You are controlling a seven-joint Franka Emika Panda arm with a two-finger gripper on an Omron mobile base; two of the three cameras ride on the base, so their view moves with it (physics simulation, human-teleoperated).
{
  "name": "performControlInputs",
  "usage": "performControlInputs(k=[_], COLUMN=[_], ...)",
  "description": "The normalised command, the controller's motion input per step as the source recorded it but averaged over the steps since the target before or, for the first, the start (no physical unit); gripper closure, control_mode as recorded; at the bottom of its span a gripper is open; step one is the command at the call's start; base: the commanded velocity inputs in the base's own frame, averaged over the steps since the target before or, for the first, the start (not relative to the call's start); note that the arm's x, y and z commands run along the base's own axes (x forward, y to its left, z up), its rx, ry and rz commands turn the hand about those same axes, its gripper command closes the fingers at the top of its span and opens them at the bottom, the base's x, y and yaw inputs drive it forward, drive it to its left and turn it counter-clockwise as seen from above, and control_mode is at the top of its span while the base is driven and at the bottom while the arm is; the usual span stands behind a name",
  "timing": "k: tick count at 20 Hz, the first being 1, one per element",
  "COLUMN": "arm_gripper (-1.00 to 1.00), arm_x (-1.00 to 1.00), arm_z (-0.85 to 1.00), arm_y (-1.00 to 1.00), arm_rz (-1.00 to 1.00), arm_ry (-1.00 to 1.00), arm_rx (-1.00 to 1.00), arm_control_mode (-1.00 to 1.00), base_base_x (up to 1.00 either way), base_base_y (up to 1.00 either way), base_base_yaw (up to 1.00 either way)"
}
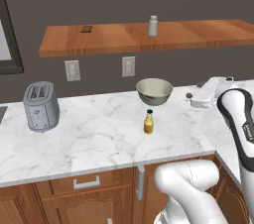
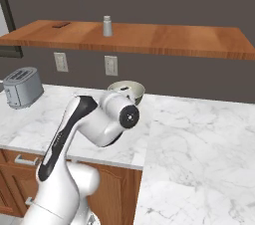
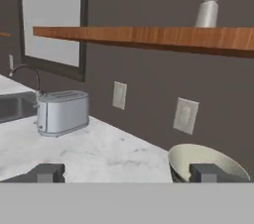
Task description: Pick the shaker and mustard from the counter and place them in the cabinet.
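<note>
On the wall shelf (image 1: 149, 37) in the left base view: shaker (image 1: 153, 26) standing upright, right of centre, already put away. Small dark flat item (image 1: 86, 29) further left on the same shelf. Below, on the marble counter (image 1: 89, 139): mustard bottle (image 1: 148, 122) upright, towards the near edge, just in front of the grey-green bowl (image 1: 154, 91) but not touching it. Toaster (image 1: 41, 106) well apart to the left. Arm's hand end at the right, level with the bowl; jaw gap not readable from this side.

From the right base view: shaker (image 2: 107, 26) on the shelf (image 2: 164, 40), left of centre. Bowl (image 2: 128, 89) partly hidden behind the arm's wrist. Toaster (image 2: 22, 86) at far left.

Through the hand view: gripper (image 3: 127, 172) spread wide, nothing between the fingertips (image 3: 47, 172). Bowl (image 3: 206, 161) close ahead at right, toaster (image 3: 62, 112) at left, shaker (image 3: 207, 10) up on the shelf (image 3: 149, 37).

Judgement: shaker step done, mustard outstanding. Bottle likely light, smooth plastic, somewhat squeezable, easily tipped. Best taken across the yellow body at mid-height, below the green cap, with moderate squeeze only.
</note>
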Motion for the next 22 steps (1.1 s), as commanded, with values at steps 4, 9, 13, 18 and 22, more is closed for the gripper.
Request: performControlInputs(k=[4,9,13,18,22], arm_gripper=[-1.0,-1.0,-1.0,-1.0,-1.0], arm_x=[-0.06,0.15,0.39,0.51,0.38], arm_z=[-0.77,-0.68,-0.54,-0.42,-0.27], arm_y=[0.0,0.11,0.23,0.41,0.28], arm_rz=[0.36,0.34,0.28,0.18,0.14], arm_ry=[-0.01,-0.02,-0.01,0.0,0.0], arm_rx=[-0.04,-0.04,-0.06,-0.1,-0.08], arm_control_mode=[-1.0,-1.0,-1.0,-1.0,-1.0], base_base_x=[0.0,0.0,0.0,0.0,0.0], base_base_y=[0.0,0.0,0.0,0.0,0.0], base_base_yaw=[0.0,0.0,0.0,0.0,0.0])
